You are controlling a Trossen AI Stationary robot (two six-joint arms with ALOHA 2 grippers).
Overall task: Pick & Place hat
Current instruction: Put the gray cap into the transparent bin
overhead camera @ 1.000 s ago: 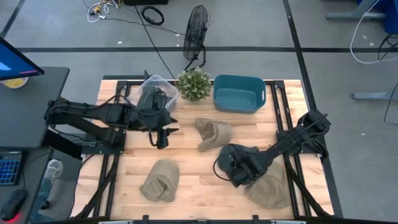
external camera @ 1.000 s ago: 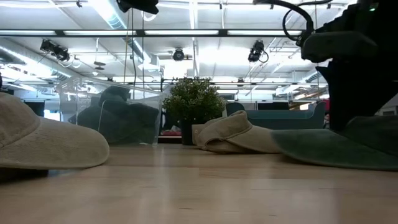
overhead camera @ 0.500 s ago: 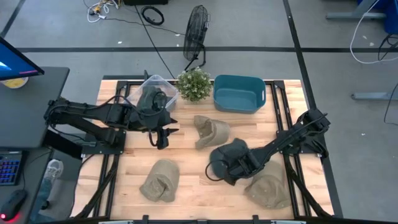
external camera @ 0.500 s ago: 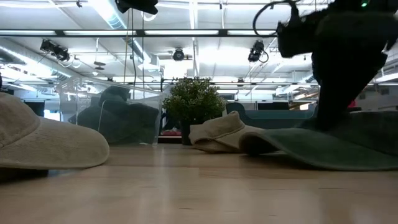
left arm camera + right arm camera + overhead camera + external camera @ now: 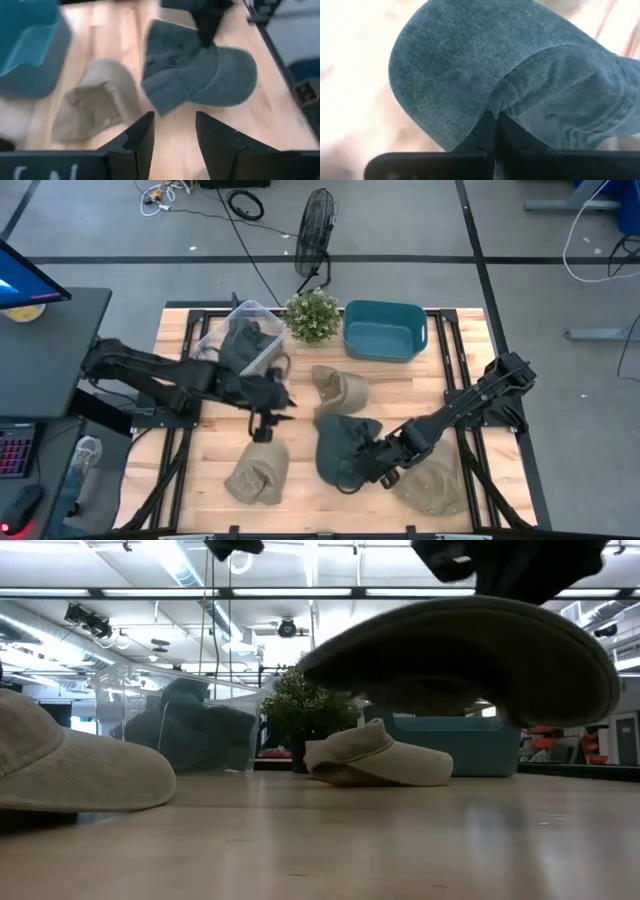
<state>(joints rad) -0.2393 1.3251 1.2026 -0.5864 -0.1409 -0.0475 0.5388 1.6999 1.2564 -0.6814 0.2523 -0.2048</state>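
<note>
A dark green hat (image 5: 343,448) hangs over the table's middle, with my right gripper (image 5: 495,137) shut on it; the low view shows this hat (image 5: 470,650) well above the tabletop. My left gripper (image 5: 175,142) is open and holds nothing. In the high view the left gripper (image 5: 264,427) hovers just beyond a tan hat (image 5: 258,470) lying near the front edge. A second tan hat (image 5: 340,390) lies past the green one, and a third tan hat (image 5: 432,486) lies at the front right. My right gripper pinches the green hat between its two shut fingers, at the fold where brim meets crown (image 5: 496,111). It reaches in from the table's right side (image 5: 380,462). The hat is lifted clear of the table, its brim (image 5: 400,640) spread out wide.
A clear bin (image 5: 243,340) holding a dark hat stands at the back left. Beside it are a potted plant (image 5: 312,316) and a teal bin (image 5: 385,330) along the far edge. Bare wood (image 5: 310,480) lies between the front hats.
My right gripper has taken the green hat off the table and carried it toward the left edge; the hat, which lay flat, now hangs clear. My left gripper has moved toward the near edge, closer to the front tan hat.
</note>
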